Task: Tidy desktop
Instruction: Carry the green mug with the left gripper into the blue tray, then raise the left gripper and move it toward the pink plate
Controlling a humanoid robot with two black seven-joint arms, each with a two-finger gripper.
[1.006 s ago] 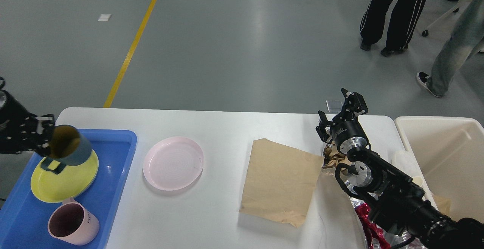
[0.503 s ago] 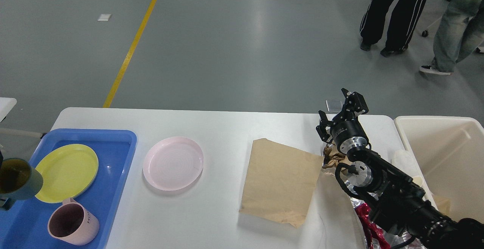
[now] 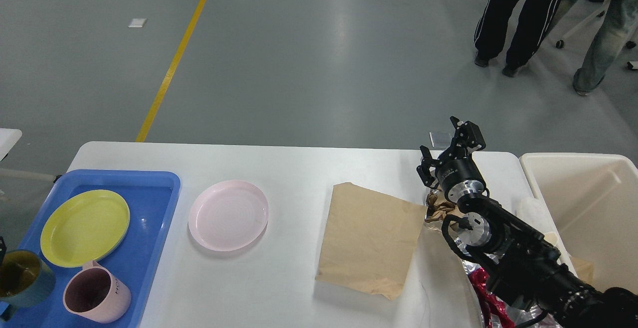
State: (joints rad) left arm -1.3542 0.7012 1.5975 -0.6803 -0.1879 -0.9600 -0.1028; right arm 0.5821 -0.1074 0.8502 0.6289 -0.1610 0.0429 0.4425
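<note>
The white desktop point(image 3: 299, 163) holds a pink plate point(image 3: 228, 215) left of centre and a flat brown paper bag point(image 3: 371, 236) right of centre. A blue tray point(image 3: 154, 208) at the left holds a yellow plate point(image 3: 84, 227) and a pink mug point(image 3: 97, 293), and my left gripper holds a dark teal cup point(image 3: 22, 278) in the air at the frame's left edge. Only a dark sliver of my left gripper point(image 3: 1, 248) shows beside the teal cup. My right gripper point(image 3: 451, 144) is open and empty, raised over the desktop's far right part.
A cream bin point(image 3: 588, 208) stands off the desktop's right end. Crumpled brown paper point(image 3: 438, 209) and red and silver wrappers point(image 3: 486, 293) lie under my right arm. Two people stand on the floor at the far right point(image 3: 523, 19).
My left gripper carried the teal cup from above the yellow plate down and left to the tray's near left corner. The right arm has not moved. The people have shifted.
</note>
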